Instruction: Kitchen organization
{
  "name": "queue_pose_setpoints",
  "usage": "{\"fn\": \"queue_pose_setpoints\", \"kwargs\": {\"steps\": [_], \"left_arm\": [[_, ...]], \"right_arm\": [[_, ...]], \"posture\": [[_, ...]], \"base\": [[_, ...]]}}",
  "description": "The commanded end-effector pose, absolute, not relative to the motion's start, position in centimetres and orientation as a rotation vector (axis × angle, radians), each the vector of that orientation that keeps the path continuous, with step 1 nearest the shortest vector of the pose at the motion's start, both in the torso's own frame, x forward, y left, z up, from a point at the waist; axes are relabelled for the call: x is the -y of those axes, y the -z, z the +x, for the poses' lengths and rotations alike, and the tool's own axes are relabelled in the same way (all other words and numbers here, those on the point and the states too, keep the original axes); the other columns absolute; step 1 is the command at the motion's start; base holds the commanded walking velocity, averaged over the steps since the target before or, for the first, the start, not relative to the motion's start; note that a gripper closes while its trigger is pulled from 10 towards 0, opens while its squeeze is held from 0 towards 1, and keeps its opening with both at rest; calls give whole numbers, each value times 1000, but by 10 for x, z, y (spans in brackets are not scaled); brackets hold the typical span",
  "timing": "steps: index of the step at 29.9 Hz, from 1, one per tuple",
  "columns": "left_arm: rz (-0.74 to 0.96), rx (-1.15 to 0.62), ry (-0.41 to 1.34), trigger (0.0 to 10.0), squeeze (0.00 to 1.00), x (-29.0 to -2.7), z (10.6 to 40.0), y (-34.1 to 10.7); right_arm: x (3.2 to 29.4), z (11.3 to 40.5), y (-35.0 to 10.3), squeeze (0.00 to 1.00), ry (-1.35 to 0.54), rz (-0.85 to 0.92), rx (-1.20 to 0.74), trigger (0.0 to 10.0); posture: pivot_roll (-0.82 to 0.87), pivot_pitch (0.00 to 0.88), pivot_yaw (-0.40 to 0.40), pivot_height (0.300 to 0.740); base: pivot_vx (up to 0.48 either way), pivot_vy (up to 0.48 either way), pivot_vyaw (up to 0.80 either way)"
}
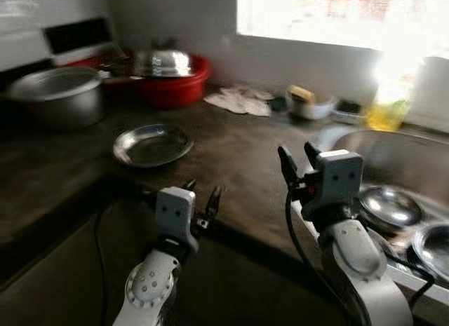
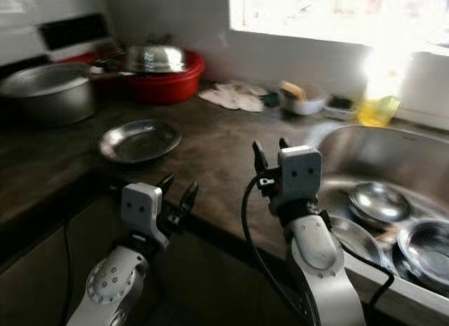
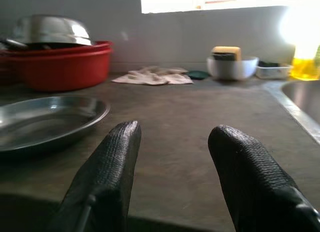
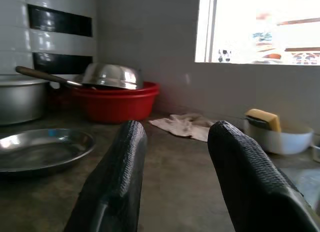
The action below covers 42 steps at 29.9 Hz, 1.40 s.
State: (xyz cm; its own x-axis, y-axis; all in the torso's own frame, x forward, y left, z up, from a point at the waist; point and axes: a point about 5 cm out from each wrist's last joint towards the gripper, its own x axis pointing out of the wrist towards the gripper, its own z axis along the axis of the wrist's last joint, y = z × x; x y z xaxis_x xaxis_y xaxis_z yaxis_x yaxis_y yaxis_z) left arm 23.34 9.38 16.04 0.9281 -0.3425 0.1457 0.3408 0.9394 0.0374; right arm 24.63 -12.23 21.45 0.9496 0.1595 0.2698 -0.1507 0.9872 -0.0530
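While both arms hover at the counter's edge, the steel plate (image 1: pixel 152 144) lies on the dark counter (image 1: pixel 238 158) ahead of the left gripper (image 1: pixel 200 196), shallow and shiny. In the left wrist view its fingers (image 3: pixel 107 177) stand apart, plate just beyond. In the right wrist view the right gripper (image 4: pixel 172 177) gapes too, holding nothing.

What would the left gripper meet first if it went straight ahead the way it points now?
Probably bare countertop: the open left gripper points between the steel plate and the sink. Farther along lies the crumpled cloth by the wall, though depth is unclear.
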Motion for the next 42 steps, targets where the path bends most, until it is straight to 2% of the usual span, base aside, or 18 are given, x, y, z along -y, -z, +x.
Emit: {"fn": "queue_pose_setpoints", "kwargs": {"steps": [1, 6, 15, 19, 24, 34, 42], "left_arm": [[21, 156, 361, 10000, 0, -91, 235, -163], [17, 152, 360, 10000, 0, -91, 236, -163], [31, 152, 345, 10000, 0, -90, 236, -162], [37, 155, 349, 10000, 0, -89, 236, -163], [39, 160, 346, 10000, 0, -90, 236, -163], [38, 149, 340, 10000, 0, -90, 236, -162], [39, 152, 331, 10000, 0, -91, 236, -163]], "right_arm": [[126, 248, -215, 0, -145, -31, 273, 10000], [124, 250, -215, 0, -148, -58, 276, 10000], [122, 254, -213, 0, -162, -47, 258, 10000], [119, 254, -213, 0, -180, -68, 261, 10000], [118, 256, -212, 0, -186, -77, 251, 10000], [121, 263, -213, 0, -175, -80, 242, 10000], [120, 269, -215, 0, -189, -68, 230, 10000]], "posture": [[62, 2, -9, 740], [60, 4, -10, 740], [67, 17, -20, 740], [68, 19, -21, 740], [67, 23, -22, 740], [70, 30, -23, 740], [75, 40, -29, 740]], "base": [[0, 251, 800], [0, 478, 565], [0, 0, 0], [0, 0, 722], [353, 0, 798], [440, 0, 0], [0, 0, 0]]}}
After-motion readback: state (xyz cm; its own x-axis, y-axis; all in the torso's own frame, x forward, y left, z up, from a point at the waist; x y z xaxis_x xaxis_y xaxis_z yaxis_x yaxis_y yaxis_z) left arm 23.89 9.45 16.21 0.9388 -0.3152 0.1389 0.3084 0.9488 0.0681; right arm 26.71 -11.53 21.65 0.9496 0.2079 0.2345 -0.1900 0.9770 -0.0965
